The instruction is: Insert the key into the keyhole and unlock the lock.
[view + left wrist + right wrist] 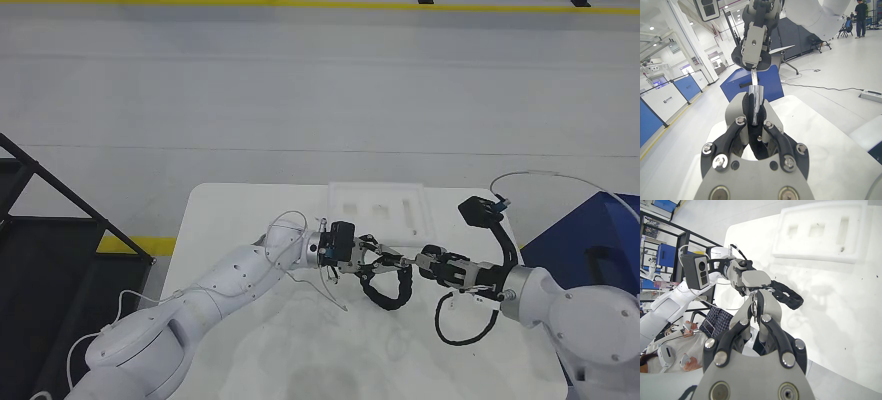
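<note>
Left gripper clamped on chrome lock cylinder, key blade touching its end face, right gripper pinching the key's head, both meeting right of centre in top view, black cable loop just below, foam tray upper centre, white table

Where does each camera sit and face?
Top view: above the arms, looking down at the table; both arms show.
Left wrist view: on that wrist, looks along the left gripper, shut on the lock, toward the right gripper.
Right wrist view: on that wrist, looks along the right gripper, shut on the key, toward the left.
Both wrist views share both grippers, lock and key.
</note>
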